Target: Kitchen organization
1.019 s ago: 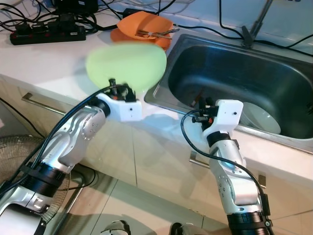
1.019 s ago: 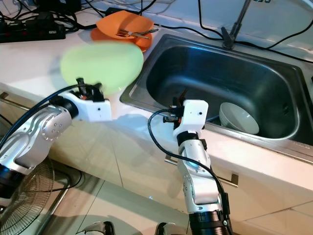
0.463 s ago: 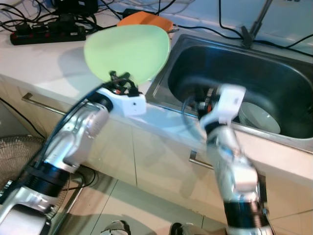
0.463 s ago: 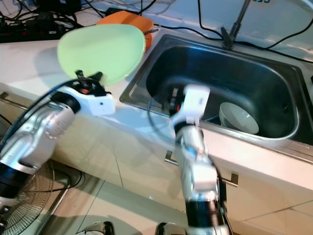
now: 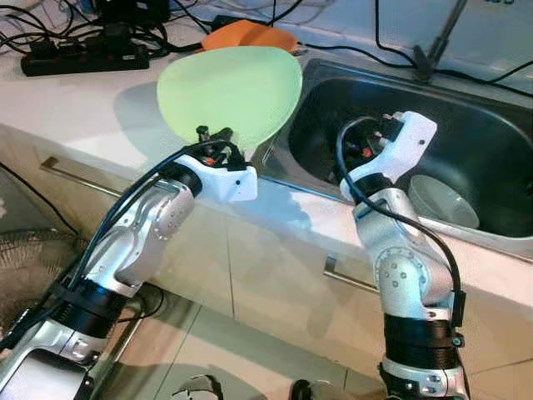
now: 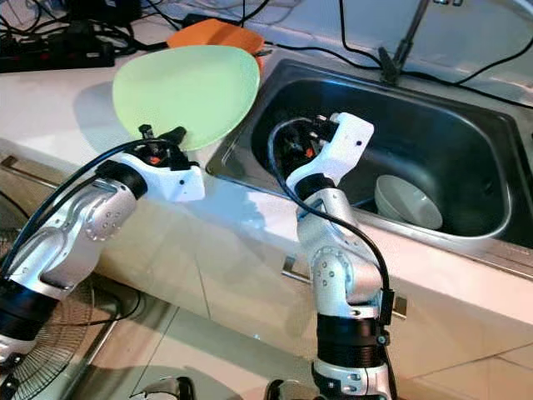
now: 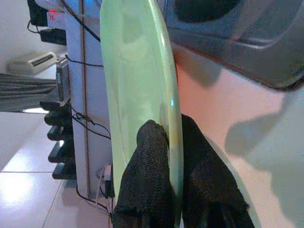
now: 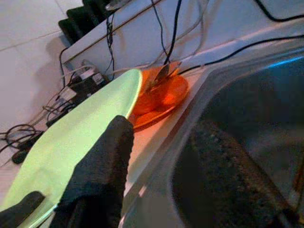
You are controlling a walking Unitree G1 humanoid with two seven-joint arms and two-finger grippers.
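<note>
One green plate [image 5: 229,92] is held tilted above the table [image 5: 92,108], over its front part just left of the sink [image 6: 433,142]. The left end effector [image 7: 171,161] is clenched on the plate's lower rim, one black finger [image 7: 149,180] on each face, as the left wrist view shows edge-on.

Behind the green plate, near the sink's back left corner, sit orange dishes [image 8: 164,92]; the head views show just a sliver of them, while the right wrist view shows at least two stacked, with metal cutlery [image 8: 161,73] lying in the top one. One white bowl [image 6: 406,202] rests in the sink basin toward its right end.

The right end effector [image 8: 161,156] hangs over the sink's left part, released, its two fingers spread apart and touching nothing.

One black power strip [image 5: 83,58] with several cables lies along the table's back left edge. No writing or label can be read anywhere.

Two cabinet handles show below the table's front edge.
</note>
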